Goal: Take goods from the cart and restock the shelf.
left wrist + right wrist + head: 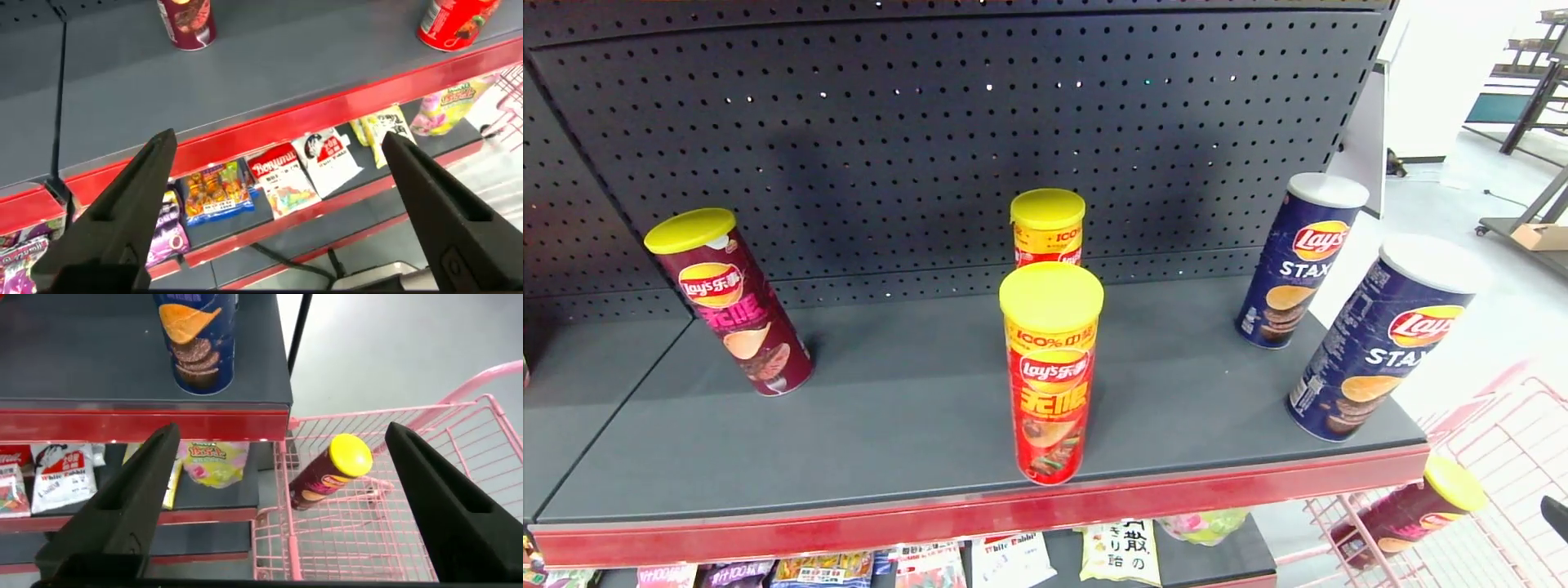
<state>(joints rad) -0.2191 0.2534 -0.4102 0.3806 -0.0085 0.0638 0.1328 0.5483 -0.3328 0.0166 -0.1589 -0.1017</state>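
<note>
The dark grey shelf holds a maroon chip can at the left, a red can at the front centre and a second red can behind it. Two navy cans stand at the right. A maroon can with a yellow lid lies tilted in the pink wire cart, right of the shelf and lower. My right gripper hangs open and empty above the cart's near corner. My left gripper is open and empty in front of the shelf's red edge.
Snack packets line the lower shelf under the red edge. A perforated back panel closes the shelf behind the cans. Wide gaps lie between the maroon can, the red cans and the navy cans. Grey floor spreads right of the shelf.
</note>
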